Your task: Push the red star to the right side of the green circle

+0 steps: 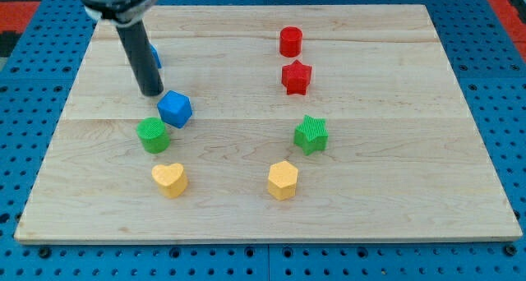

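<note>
My tip (153, 93) stood in the board's left half, just beside the blue cube (175, 108) and a little above the green circle (154, 135); being a bare rod, it had nothing to open or clench and held nothing. The red star (296, 77) lay well apart from it, in the right half toward the top edge, directly below the red cylinder (291, 42). To do this step well, I judged I needed to swing round to the star's right side, the one facing the right edge, without clipping the cylinder, then push it leftward and down toward the bottom edge. The free spot beside the circle sat under the blue block, so a low, slow line seemed wise, keeping clear of the green star (311, 135) and yellow heart (170, 179).
</note>
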Robot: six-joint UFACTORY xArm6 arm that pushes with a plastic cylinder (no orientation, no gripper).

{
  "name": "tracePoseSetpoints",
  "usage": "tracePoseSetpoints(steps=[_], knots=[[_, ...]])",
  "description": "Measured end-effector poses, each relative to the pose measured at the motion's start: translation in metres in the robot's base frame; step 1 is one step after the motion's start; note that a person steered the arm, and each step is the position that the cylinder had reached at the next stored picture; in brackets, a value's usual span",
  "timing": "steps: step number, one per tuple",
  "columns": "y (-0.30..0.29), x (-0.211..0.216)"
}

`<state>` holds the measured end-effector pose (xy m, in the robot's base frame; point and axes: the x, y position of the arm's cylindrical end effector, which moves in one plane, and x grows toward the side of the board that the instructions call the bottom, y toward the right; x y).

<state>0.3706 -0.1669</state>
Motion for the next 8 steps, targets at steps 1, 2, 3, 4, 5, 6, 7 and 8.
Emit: tracePoseSetpoints(steps=[1, 2, 3, 4, 5, 6, 7, 8], knots=[[0.059, -0.003], [0.047, 0.029], [0.058, 0.054], [0.116, 0.012], [0.118, -0.018], [0.211, -0.049], [0.268, -0.026], [0.208, -0.019]])
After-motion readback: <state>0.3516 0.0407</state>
